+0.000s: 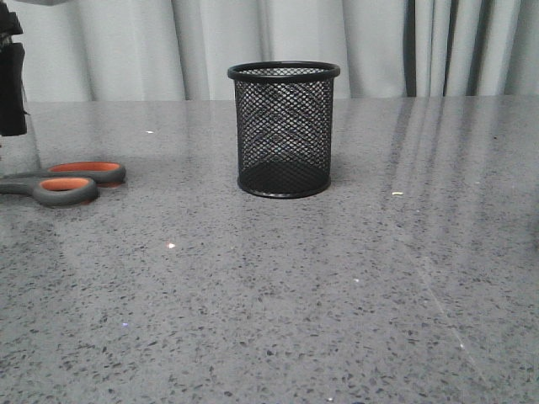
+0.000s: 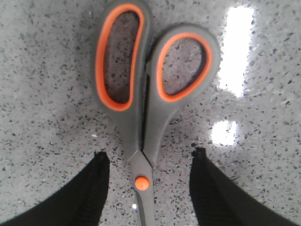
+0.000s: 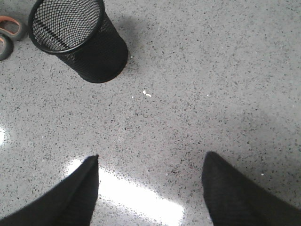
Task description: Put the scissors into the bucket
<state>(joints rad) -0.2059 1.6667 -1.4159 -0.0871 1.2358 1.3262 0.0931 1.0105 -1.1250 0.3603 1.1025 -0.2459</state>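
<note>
Left gripper (image 2: pixel 149 157) pointing down, jaws spread wide, nothing held, right gripper (image 3: pixel 150 162) likewise spread, empty, above the surface.

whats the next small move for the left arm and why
Probably lower the left gripper and close around the scissors near the orange pivot: its jaws stand open either side of it, and the scissors lie flat on the table, outside the bucket.

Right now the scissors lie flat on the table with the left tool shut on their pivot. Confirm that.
Not quite. The scissors do lie flat on the table, but the left tool is open, its fingers apart on either side of the orange pivot without touching it. The left wrist view shows this.
</note>
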